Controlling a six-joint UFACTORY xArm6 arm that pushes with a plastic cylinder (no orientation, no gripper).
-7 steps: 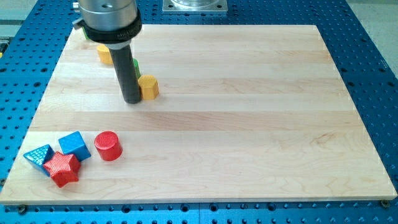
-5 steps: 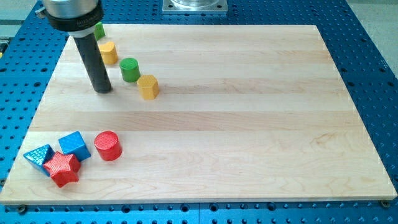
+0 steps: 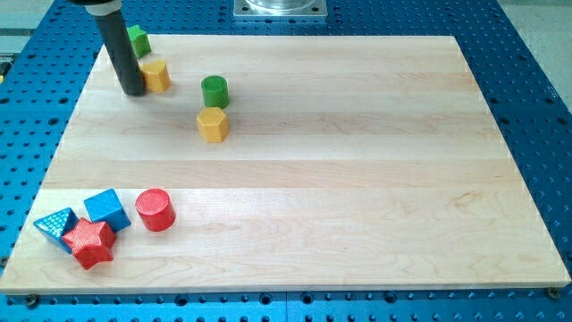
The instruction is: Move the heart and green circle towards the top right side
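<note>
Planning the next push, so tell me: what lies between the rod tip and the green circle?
In the camera view, the yellow block sits right beside my tip; past it, bare board up to the green circle.

wooden board [image 3: 357,161] | carries: green circle [image 3: 214,91] | red cylinder [image 3: 155,209]

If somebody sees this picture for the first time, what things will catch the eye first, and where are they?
The dark rod at the view's top left stands out: my tip rests just left of a yellow block, with a green block above it. Right of them sit a green circle and a yellow hexagon. At the bottom left huddle a red star, blue cube, blue triangle and red cylinder.
</note>
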